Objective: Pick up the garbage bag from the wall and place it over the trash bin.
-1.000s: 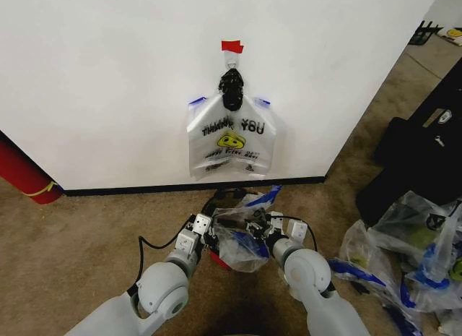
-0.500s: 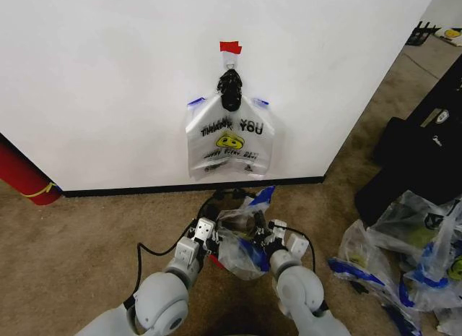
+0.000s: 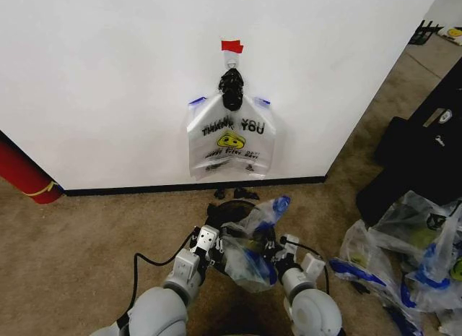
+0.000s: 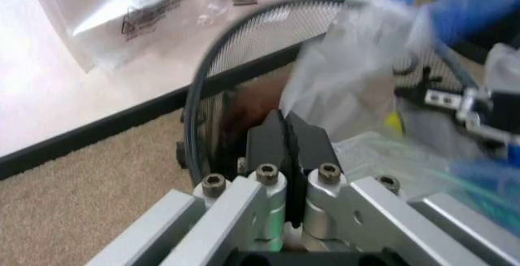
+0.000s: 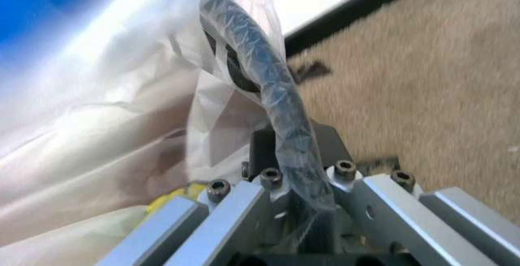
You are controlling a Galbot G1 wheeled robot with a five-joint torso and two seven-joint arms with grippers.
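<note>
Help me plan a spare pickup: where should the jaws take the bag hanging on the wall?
Probably a blue handle at a top corner of the bag, coming from the front. The handles stick out beside the black clip, while the body hangs flat against the wall, leaving little to pinch.

Bare carpet [image 3: 94, 227] left of the trash bin [image 3: 229, 208]; bagged clutter [image 3: 404, 264] crowds its right.

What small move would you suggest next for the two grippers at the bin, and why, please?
Probably draw the left gripper outward and down: the garbage bag wraps the trash bin rim beside the right gripper, yet leaves the left side bare.
</note>
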